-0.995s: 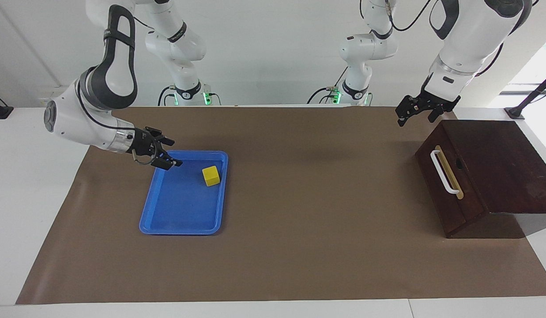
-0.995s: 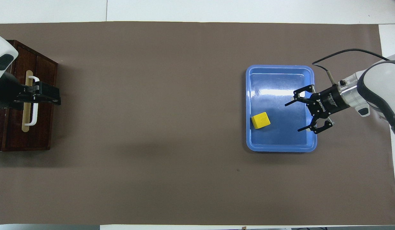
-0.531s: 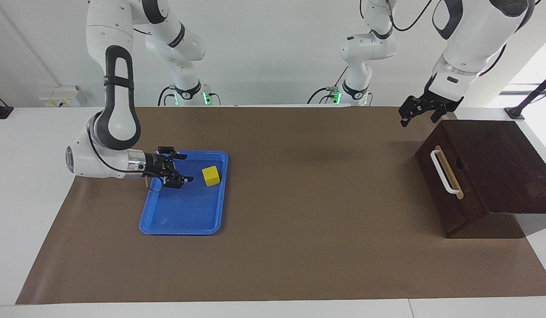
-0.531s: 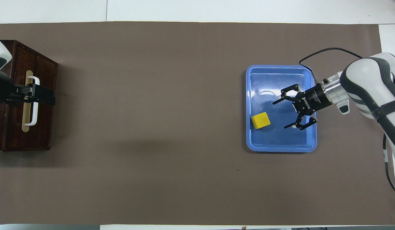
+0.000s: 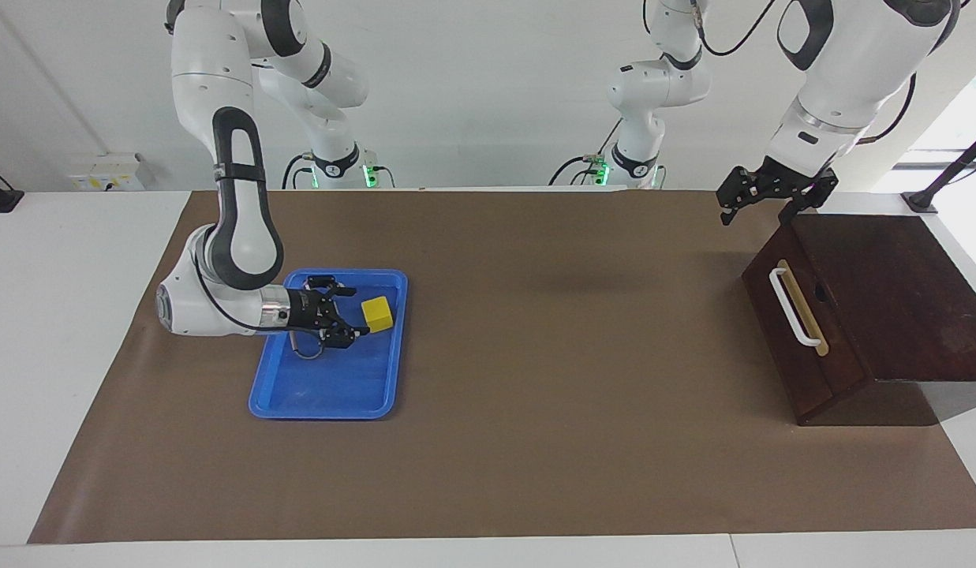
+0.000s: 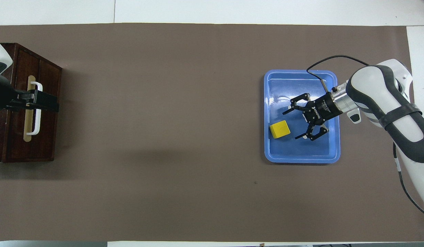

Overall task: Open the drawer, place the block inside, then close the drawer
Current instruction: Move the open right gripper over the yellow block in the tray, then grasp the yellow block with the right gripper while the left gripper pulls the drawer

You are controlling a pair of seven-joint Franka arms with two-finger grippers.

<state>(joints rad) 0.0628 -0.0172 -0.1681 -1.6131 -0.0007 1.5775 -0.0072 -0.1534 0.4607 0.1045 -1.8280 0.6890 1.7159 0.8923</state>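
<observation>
Right gripper (image 5: 350, 312) has slid in low over the blue tray (image 5: 322, 394) since a second ago, when it was up by the tray's corner nearest the robots. Now it sits just beside the block (image 5: 377, 313), fingers spread wide and pointing at it, not touching it yet. In the overhead view the same gripper (image 6: 294, 123) has both fingertips close to the block (image 6: 279, 129) but wide apart, so nothing is pinched.

Block hasn't budged: it lies in the tray (image 6: 301, 158), by the long edge toward the left arm's end of the table.

Left gripper (image 5: 760, 201) still hangs over the box corner nearest the robots, above the drawer (image 5: 795, 327), clear of the white handle (image 5: 791, 308). From overhead it (image 6: 44, 103) covers the handle (image 6: 35, 118), but that's just the angle. Its fingers are wide open.

Drawer is shut, front flush with the box.
</observation>
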